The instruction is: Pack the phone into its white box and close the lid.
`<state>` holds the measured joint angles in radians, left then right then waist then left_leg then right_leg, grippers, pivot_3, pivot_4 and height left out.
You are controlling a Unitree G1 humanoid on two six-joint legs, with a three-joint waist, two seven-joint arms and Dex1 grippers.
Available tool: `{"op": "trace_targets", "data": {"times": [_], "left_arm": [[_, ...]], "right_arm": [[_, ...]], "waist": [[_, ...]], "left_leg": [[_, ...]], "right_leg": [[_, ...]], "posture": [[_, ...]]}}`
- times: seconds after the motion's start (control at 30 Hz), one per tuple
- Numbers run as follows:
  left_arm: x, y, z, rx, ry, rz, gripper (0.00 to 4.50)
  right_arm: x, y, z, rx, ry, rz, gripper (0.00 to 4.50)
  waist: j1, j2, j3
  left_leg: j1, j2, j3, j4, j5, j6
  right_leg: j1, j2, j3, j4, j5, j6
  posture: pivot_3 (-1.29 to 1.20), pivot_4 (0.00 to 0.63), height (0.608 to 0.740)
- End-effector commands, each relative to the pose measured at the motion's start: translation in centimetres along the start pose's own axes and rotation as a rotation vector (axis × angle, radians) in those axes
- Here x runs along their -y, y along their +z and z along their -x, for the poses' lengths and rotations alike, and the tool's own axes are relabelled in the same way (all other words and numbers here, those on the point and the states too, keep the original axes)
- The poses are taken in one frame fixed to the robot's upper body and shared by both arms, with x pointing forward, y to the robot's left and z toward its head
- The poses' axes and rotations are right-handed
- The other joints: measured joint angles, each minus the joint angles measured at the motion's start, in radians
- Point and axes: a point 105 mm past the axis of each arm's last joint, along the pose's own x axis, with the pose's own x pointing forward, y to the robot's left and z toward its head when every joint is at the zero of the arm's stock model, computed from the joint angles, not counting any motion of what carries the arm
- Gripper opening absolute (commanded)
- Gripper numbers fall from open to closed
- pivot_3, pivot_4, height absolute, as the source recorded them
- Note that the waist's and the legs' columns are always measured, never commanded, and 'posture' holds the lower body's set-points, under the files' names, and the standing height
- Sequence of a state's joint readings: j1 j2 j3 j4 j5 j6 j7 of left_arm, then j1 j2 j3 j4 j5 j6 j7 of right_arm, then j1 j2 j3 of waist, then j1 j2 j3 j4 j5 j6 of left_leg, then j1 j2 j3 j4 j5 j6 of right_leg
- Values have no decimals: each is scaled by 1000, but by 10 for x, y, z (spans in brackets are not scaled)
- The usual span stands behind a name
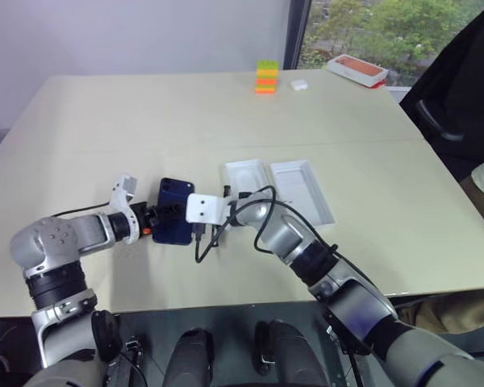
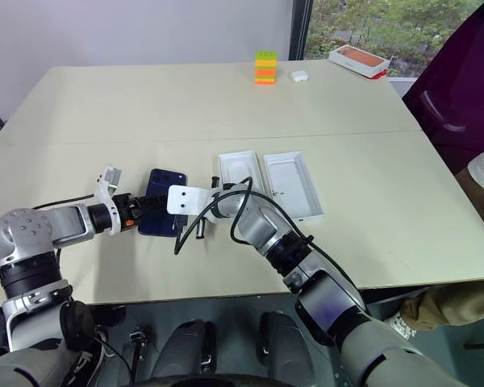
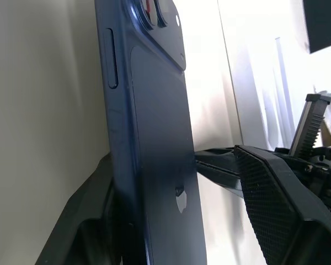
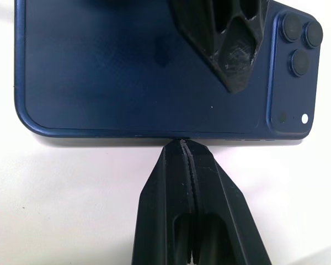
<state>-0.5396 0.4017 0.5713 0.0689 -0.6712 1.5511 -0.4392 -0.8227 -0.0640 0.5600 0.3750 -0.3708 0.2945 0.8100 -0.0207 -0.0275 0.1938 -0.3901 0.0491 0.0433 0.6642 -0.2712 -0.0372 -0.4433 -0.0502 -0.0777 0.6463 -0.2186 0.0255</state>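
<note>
Far end of a pale table (image 1: 145, 121), by a window.
Stacked at the far edge: coloured blocks (image 1: 266, 76), green over yellow over orange. Just beside, a small white case (image 1: 298, 84). Farther toward the corner, an orange-topped box (image 1: 357, 70). Past that edge, a dark chair (image 1: 456, 97).

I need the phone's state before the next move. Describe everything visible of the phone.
The phone is a slim, glossy navy slab with rounded corners, back up, with three lenses in a raised corner cluster and a side button. It lies on the table, left of the two white trays. The left gripper straddles it, one finger under its edge, one over its back. The right gripper, shut, presses its tips against the phone's long edge.
</note>
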Motion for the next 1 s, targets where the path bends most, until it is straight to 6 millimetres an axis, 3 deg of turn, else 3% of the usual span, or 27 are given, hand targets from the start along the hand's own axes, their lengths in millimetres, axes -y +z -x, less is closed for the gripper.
{"op": "trace_targets", "data": {"times": [0.03,0.13,0.43,0.67,0.77,0.93,1.0], "left_arm": [[-8,-4,4,-1,15,20,1251],[-8,-5,4,0,11,20,18],[-28,-17,7,-3,-2,137,18],[-30,-20,8,7,-24,172,18],[-30,-19,12,23,-48,185,18],[-24,-5,24,112,-158,225,18],[-21,-1,28,131,-193,235,0]], "right_arm": [[0,12,1,41,-6,38,0],[0,12,1,42,-6,40,0],[0,7,3,28,-13,51,0],[1,7,5,40,-13,61,0],[4,19,12,130,-2,1,0],[16,50,45,420,73,-326,0],[19,58,58,480,88,-356,552]], "waist": [[0,0,0],[1,-1,-1],[0,-1,-1],[0,-1,-1],[0,-1,-1],[-1,-1,-1],[-1,-1,0]], "left_leg": [[0,0,0,0,0,0],[0,0,0,0,0,0],[1,0,0,0,0,0],[1,0,0,0,0,0],[1,0,0,0,0,0],[1,1,0,-1,0,0],[1,1,0,-1,0,0]], "right_leg": [[0,0,0,0,0,0],[0,0,0,0,0,0],[1,0,0,0,0,0],[1,0,0,0,0,0],[1,0,0,0,0,0],[0,1,0,0,0,0],[0,1,0,0,0,0]], "posture": [[0,150,740],[0,150,740],[0,150,740],[0,150,740],[0,150,740],[0,150,740],[0,150,740]]}}
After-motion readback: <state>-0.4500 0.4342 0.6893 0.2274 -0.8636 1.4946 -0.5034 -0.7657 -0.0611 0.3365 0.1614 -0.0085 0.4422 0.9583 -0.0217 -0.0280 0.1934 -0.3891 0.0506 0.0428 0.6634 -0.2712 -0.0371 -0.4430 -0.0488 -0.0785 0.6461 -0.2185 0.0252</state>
